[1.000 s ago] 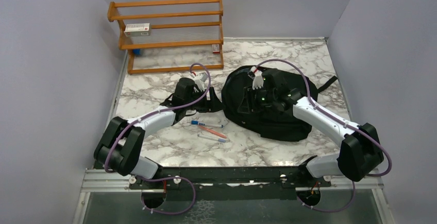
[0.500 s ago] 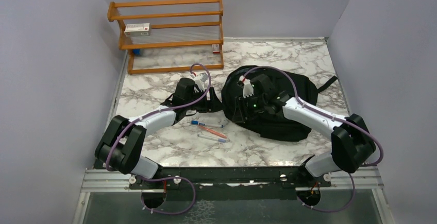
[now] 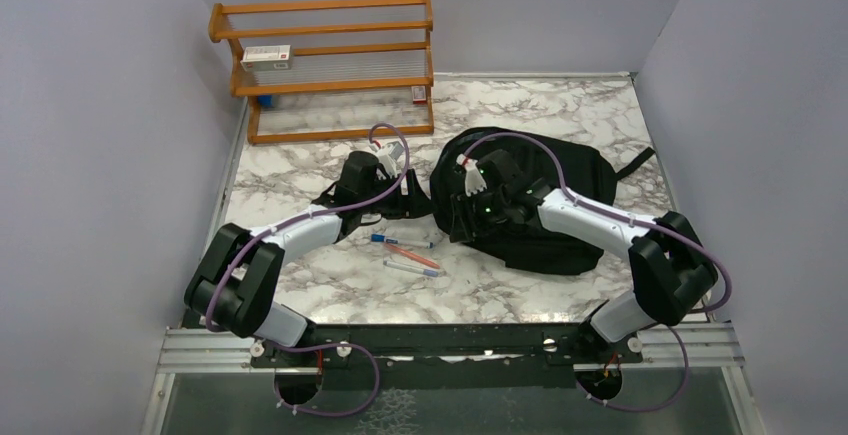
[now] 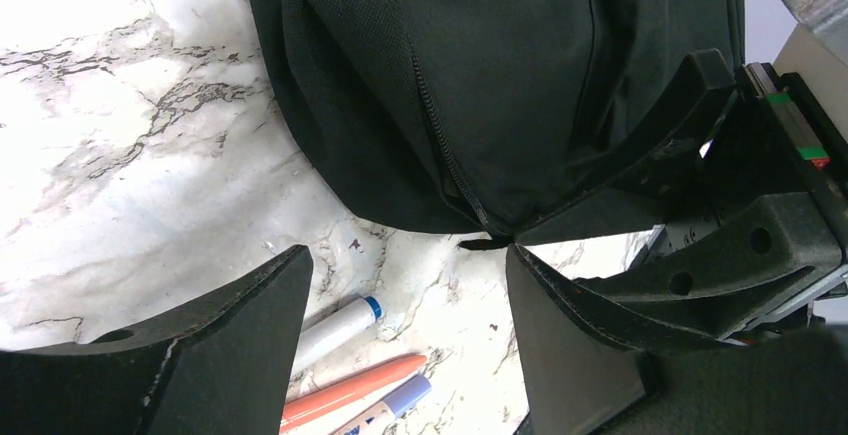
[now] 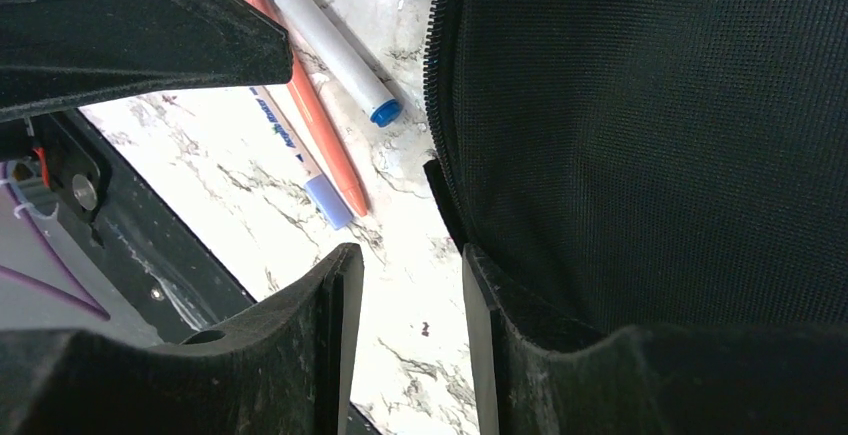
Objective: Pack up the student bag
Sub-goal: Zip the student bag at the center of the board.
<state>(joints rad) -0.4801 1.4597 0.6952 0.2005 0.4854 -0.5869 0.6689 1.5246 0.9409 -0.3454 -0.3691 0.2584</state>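
At student bag (image 3: 590,170) edge: right gripper (image 5: 406,265) slightly apart; left gripper (image 4: 405,255) apart, facing it.

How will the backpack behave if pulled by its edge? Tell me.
Likely floppy: the student bag is soft woven fabric, sagging in a rounded heap. A pulled edge would probably fold up before the bulk slides. Its coarse weave should grip, not slip.

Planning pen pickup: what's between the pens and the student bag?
Right wrist view: only bare marble table between the pens and student bag.
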